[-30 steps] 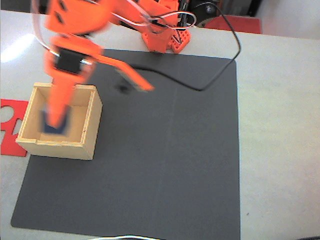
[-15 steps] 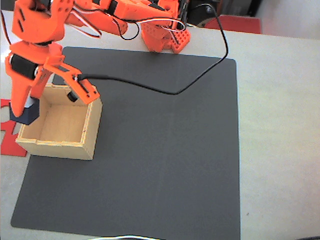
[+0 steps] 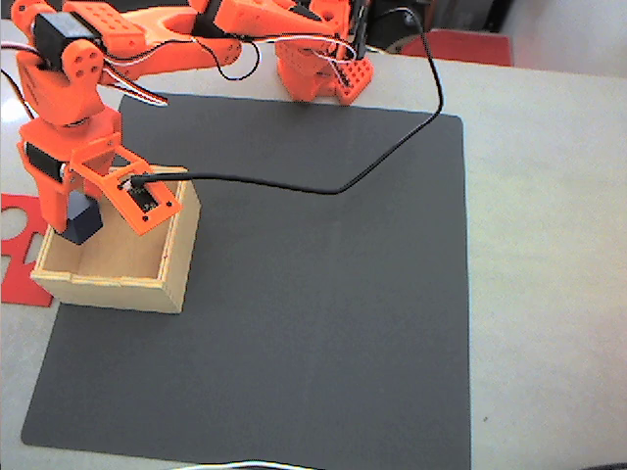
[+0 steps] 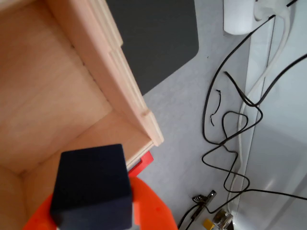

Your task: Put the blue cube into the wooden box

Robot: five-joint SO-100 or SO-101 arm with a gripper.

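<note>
1. At the left of the fixed view, the orange tool (image 3: 80, 217) hangs over the left wall of the wooden box (image 3: 174, 257), clenched on the blue cube (image 3: 80, 219); the cube is carried in the air above the box's left side, not resting on anything.

2. Seen from the wrist view, the blue cube (image 4: 92, 186) lies against an orange finger (image 4: 144, 206) below it, with the open wooden box (image 4: 129, 91) beyond. Holding the cube high over the opening lets it clear the thin walls; by this judgement the carry is nearly done and the release is not yet made.

3. Contents of the container: the floor of the box that shows in both views is bare plywood; nothing lies inside. Part of the floor is hidden behind the tool and the cube.

4. Setting: the box stands at the left edge of a dark mat (image 3: 323, 294) on the pale counter (image 3: 549, 245), with a flat red cut-out shape (image 3: 20, 245) just beside it on the left. A black cable (image 3: 392, 157) runs from the tool across the far part of the mat.

5. Risk, as a judgement: the cube sits close to the left wall, so a release here may land it on the rim or outside; a small shift to the right seems advisable.
</note>
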